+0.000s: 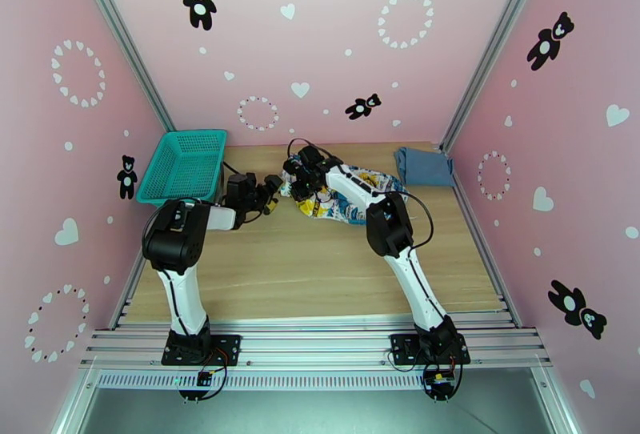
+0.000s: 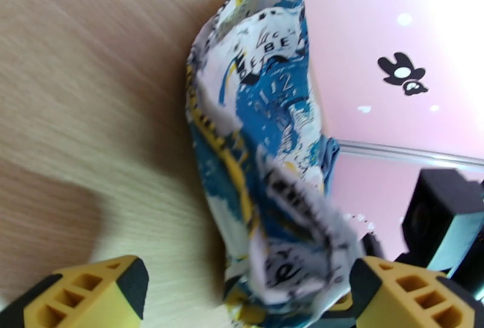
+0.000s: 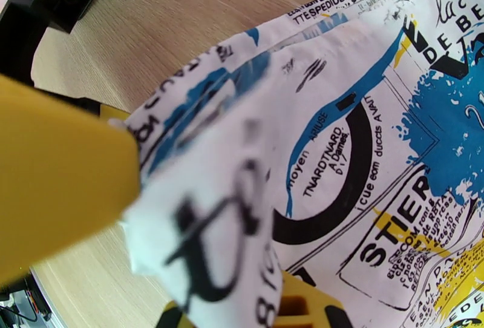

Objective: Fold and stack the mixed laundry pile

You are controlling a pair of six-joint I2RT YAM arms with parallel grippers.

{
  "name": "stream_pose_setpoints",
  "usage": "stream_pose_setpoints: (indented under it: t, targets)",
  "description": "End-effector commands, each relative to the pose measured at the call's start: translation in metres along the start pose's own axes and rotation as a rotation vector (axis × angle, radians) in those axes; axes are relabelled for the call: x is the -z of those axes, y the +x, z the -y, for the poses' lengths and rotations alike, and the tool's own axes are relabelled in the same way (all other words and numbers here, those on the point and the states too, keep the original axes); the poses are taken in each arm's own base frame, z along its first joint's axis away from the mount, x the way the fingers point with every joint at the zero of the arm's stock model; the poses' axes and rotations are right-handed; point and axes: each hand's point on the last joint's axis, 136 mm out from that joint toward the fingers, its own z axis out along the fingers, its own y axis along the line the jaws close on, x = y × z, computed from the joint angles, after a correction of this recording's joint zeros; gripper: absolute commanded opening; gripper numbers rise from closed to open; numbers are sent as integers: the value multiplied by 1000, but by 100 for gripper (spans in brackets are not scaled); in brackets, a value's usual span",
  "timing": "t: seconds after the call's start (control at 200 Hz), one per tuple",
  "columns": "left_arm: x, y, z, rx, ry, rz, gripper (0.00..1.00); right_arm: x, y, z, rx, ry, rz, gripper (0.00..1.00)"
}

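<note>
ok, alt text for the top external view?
Both arms reach to the printed white cloth mid-table, right gripper at its left edge, left gripper just beside it. A blue tank top lies at the far right, a teal basket at the far left.

white printed cloth, right wrist view: "STIER" in bold black | "TNARDTNARD", "moyen" and "A Dames" inside the black ring | "TTE SPEDIDDIQUEN" along the hem | "DE BE" at top right | same cloth, left wrist view: "BEBE", "12" on blue | finer print too blurred to read
</note>
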Motion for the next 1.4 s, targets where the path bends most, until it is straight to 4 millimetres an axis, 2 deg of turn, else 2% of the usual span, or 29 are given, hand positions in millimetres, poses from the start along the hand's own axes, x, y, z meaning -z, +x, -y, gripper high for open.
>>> stream_pose_setpoints:
  t: [0.0,0.195,0.325,0.471,0.676,0.891,0.966,1.071,1.101,1.146,1.216,1.257,1.312,1.392]
  targets:
    - [-9,-13,18,52,48,47,94,23,-16,-14,20,-24,53,0]
    - [-22,-8,5,120,-26,52,94,26,-20,-17,25,-34,71,0]
    - [-29,-13,4,169,-20,66,93,30,-21,-20,33,-40,86,0]
    - [-38,-14,5,185,-44,58,88,34,-21,-21,43,-37,102,0]
    - [-47,-9,-10,257,-97,56,80,41,-25,-23,74,-14,128,0]
    - [-63,-13,0,237,-49,22,70,43,-22,-35,117,-38,131,0]
    - [-66,-15,2,213,-31,22,56,44,-19,-37,127,-38,131,0]
    - [-65,-18,-1,188,-31,23,22,48,-13,-38,132,-33,128,0]
    - [-64,-19,-1,175,-33,26,15,50,-11,-38,133,-35,127,0]
    - [-62,-20,-1,153,-35,28,8,52,-7,-37,128,-30,120,10]
    - [-59,-21,3,121,-32,15,3,58,-2,-37,115,-28,117,40]
    - [-58,-20,6,98,-28,11,1,64,0,-37,96,-29,117,52]
    - [-56,-19,10,63,-27,-1,0,77,2,-38,53,-51,132,60]
    - [-50,-18,18,-6,-30,-26,0,97,8,-31,-51,-80,166,62]
